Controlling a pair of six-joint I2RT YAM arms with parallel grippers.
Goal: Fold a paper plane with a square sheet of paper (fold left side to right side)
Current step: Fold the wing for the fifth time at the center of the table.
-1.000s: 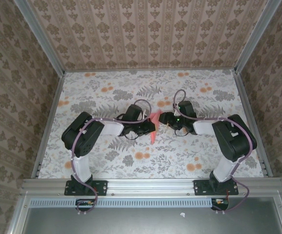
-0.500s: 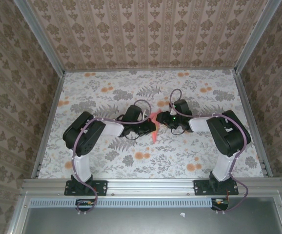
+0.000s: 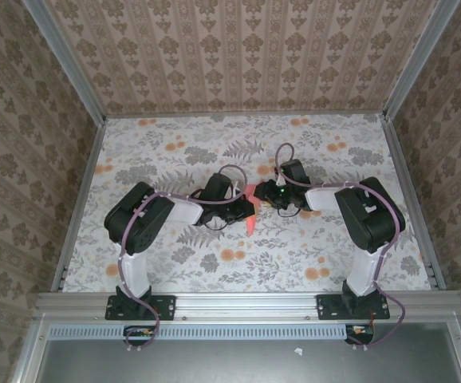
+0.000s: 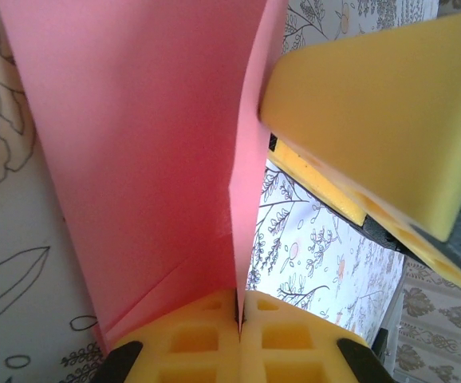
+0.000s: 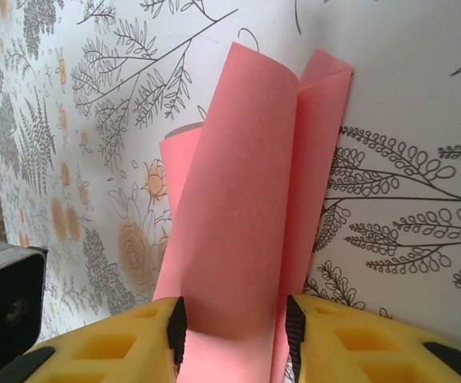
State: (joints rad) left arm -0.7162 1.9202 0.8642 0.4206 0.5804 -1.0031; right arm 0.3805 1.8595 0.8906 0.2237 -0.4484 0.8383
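right gripper (image 3: 265, 194) has slid left, up against the square sheet of paper (image 5: 246, 207), which stands folded on the floral table (image 3: 175, 152) between the 2 arms. its jaws sit parted, curled flaps between the pads. left gripper (image 4: 238, 323) is clenched on 1 flap.

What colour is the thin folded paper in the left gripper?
The thin folded paper is plain salmon-pink; clearest in the left wrist view.
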